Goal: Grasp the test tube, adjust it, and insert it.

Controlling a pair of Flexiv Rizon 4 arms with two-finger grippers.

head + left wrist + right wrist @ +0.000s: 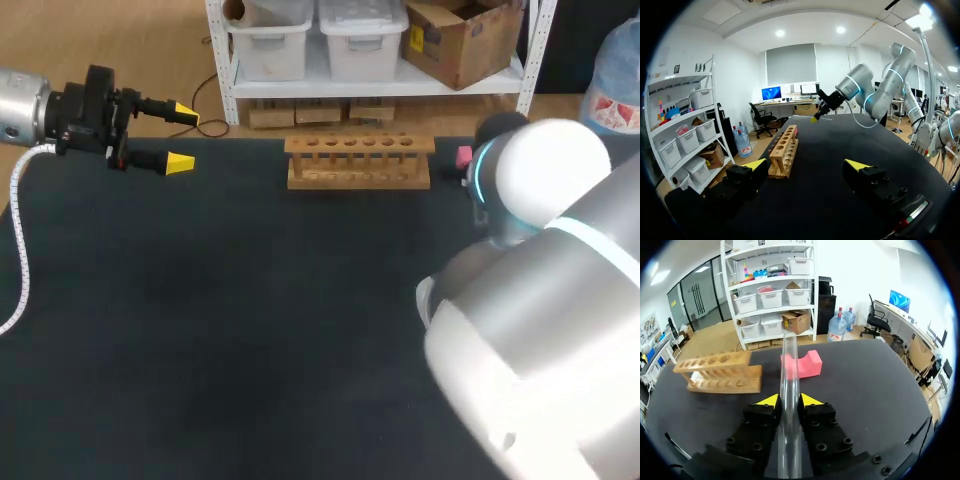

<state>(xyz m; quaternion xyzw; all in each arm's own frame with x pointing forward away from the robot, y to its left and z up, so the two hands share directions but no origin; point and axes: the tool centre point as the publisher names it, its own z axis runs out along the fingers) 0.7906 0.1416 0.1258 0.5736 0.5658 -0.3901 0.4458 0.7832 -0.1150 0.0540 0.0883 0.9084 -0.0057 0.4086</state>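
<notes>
Where right tool [788, 401] clamps it, test tube [789, 365], seemingly jutting ahead.

Right gripper [785, 401]: yellow-tipped fingers clamp a clear glass test tube [789, 355] from both sides. Just beyond, at frame centre, a pink foam block [809, 365]; beside it, a wooden multi-hole tube rack [720, 372] on the black table [870, 380].

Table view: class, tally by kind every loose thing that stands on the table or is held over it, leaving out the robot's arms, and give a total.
test tube: 1
wooden rack: 1
pink block: 1
Total: 3
</notes>
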